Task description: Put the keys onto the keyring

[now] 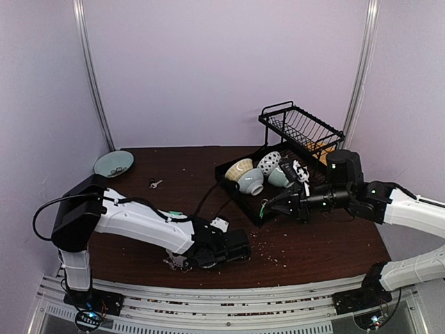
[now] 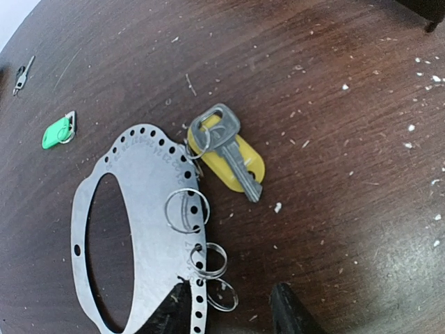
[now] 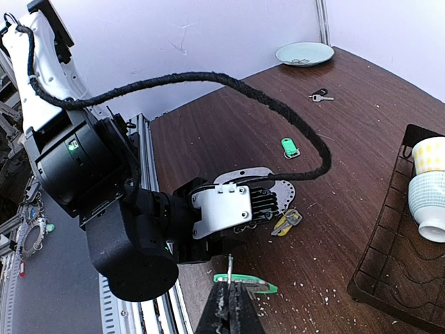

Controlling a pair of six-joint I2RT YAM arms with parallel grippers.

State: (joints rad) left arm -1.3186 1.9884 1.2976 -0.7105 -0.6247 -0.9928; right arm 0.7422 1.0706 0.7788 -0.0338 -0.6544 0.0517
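— Where do we find the keyring [image 2: 149, 174]?
— Flat on the table [image 2: 334, 174], with its ringed edge between the parted fingers of the left pincer [image 2: 228, 306]. We judge it thin, stiff and slippery, so we take the rim. Our right pincer [image 3: 228, 292] is clamped on a light green-headed key [image 3: 254, 284].

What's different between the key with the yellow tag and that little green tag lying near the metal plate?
The yellow-tagged key shows a full silver key across its tag; the green tag shows no key blade. The yellow-tagged key touches the rim of the perforated metal plate, its ring seemingly hooked there; the green tag lies apart. Both lie flat on the wooden table, each with a small ring.
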